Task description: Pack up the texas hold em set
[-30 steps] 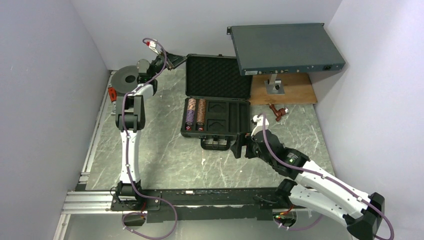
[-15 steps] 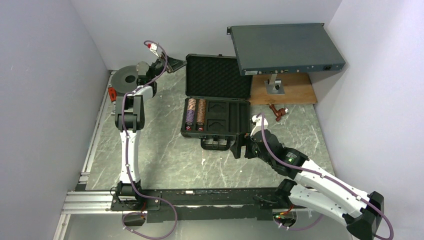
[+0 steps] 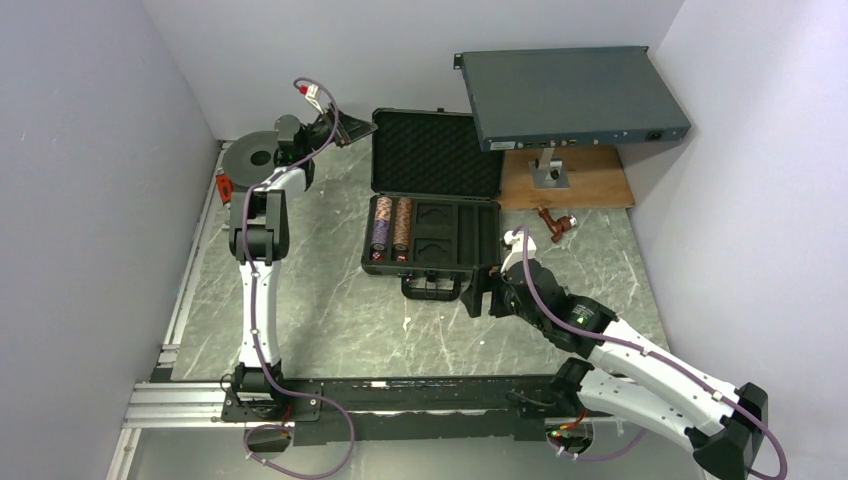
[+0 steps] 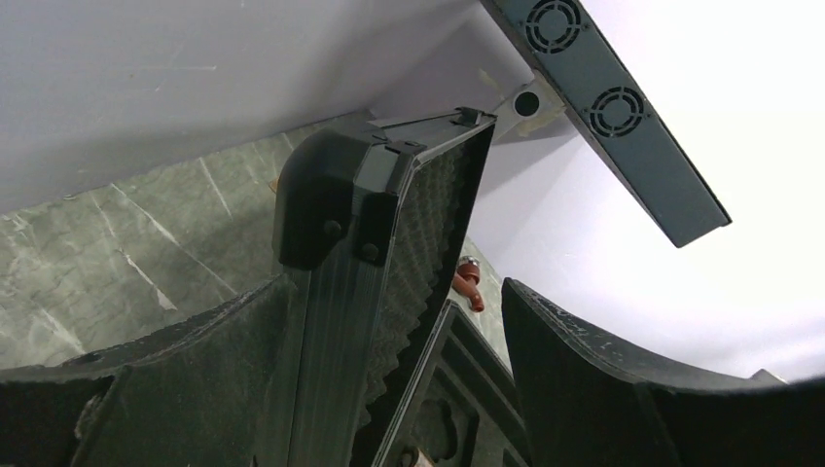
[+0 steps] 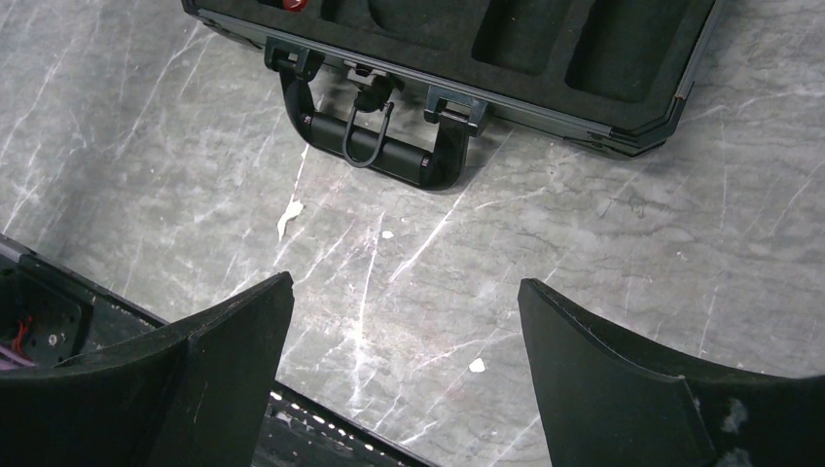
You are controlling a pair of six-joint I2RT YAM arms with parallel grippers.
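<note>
The black briefcase lies open at mid table, its slotted tray (image 3: 470, 235) flat and its egg-crate foam lid (image 3: 436, 155) standing upright. A purple chip stack (image 3: 381, 222) and a brown chip stack (image 3: 402, 222) fill the left slots, with small red dice (image 3: 377, 255) in front of them. My left gripper (image 3: 350, 128) is open at the lid's upper left corner, and the lid's side edge (image 4: 340, 292) stands between its jaws (image 4: 394, 287). My right gripper (image 3: 478, 296) is open and empty over the table (image 5: 406, 282), just right of the case handle (image 5: 375, 146).
A large grey rack box (image 3: 570, 95) overhangs the case's back right on a stand over a wooden board (image 3: 590, 185). A red-brown piece (image 3: 555, 225) lies right of the tray. A dark round spool (image 3: 250, 155) sits at the back left. Walls close in on three sides.
My left gripper has shifted only slightly at the lid's corner. The lid and the right arm have not visibly moved.
</note>
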